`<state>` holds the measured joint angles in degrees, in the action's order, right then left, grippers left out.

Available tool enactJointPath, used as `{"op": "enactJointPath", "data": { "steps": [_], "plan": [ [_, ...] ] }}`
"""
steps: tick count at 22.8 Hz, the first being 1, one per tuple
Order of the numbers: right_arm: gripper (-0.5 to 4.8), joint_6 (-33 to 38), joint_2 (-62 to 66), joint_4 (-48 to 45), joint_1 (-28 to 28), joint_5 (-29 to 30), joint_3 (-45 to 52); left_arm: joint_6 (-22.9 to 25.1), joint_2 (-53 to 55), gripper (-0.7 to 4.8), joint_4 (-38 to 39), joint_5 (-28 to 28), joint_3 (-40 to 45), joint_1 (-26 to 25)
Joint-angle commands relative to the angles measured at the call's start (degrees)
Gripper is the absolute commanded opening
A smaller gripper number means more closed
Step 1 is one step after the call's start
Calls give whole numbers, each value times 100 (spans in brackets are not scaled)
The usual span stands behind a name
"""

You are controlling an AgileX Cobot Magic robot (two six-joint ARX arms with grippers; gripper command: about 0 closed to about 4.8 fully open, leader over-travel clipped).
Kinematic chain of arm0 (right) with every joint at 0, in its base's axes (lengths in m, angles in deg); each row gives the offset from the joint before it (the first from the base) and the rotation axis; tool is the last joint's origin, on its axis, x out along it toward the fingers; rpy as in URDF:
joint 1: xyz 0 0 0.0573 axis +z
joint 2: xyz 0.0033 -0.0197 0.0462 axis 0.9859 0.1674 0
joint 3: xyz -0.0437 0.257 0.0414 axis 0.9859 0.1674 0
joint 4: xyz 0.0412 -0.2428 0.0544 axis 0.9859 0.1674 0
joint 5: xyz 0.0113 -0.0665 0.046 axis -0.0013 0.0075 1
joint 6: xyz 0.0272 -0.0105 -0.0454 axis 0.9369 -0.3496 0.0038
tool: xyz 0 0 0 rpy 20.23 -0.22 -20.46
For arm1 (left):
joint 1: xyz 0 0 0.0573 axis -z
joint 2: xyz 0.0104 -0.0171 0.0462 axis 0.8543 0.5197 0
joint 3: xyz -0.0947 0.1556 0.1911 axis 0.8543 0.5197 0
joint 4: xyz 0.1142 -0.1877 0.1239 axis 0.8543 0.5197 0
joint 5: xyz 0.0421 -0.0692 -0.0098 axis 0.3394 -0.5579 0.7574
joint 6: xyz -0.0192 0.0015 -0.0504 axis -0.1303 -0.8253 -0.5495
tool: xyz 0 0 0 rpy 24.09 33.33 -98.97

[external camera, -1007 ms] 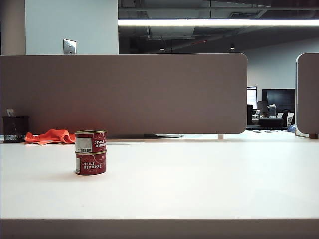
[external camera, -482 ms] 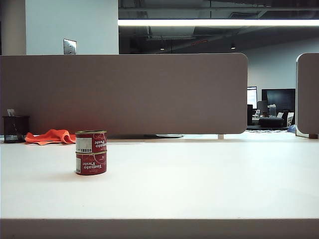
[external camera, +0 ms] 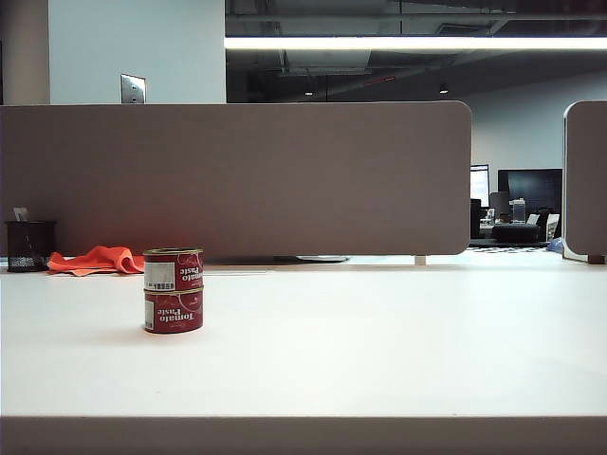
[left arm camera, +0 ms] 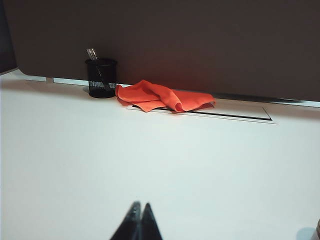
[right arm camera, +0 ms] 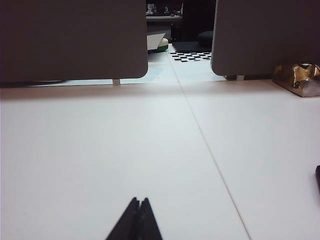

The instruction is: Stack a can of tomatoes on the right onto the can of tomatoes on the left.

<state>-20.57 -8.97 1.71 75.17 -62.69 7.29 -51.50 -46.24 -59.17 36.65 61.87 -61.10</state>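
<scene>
Upper red tomato-paste tin sat on lower red tin, left of table's centre. Left gripper, right gripper: closed, empty, well above the table. Topple risk only from a table knock.

Only the fingertips show, none of either arm's body: left gripper is two black fingers tapering to sharp points, pressed together, matte finish, no visible screws, cables or markings. Right gripper looks identical in its own wrist view, with the same black wedge-shaped fingers, tips meeting in a narrow V-notch and edges slightly blurred from being so near the lens. Exterior view shows no part of the robot.
</scene>
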Motion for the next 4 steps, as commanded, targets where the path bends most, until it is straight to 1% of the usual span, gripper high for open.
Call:
{"op": "enactJointPath", "data": {
  "steps": [1, 4],
  "plan": [
    [-6, -4, -13, -105, 0, -4, 22, -13, 2, -5, -72, -11, -20, -4],
    [-6, -4, -13, -105, 0, -4, 22, -13, 2, -5, -72, -11, -20, -4]
  ]
}}
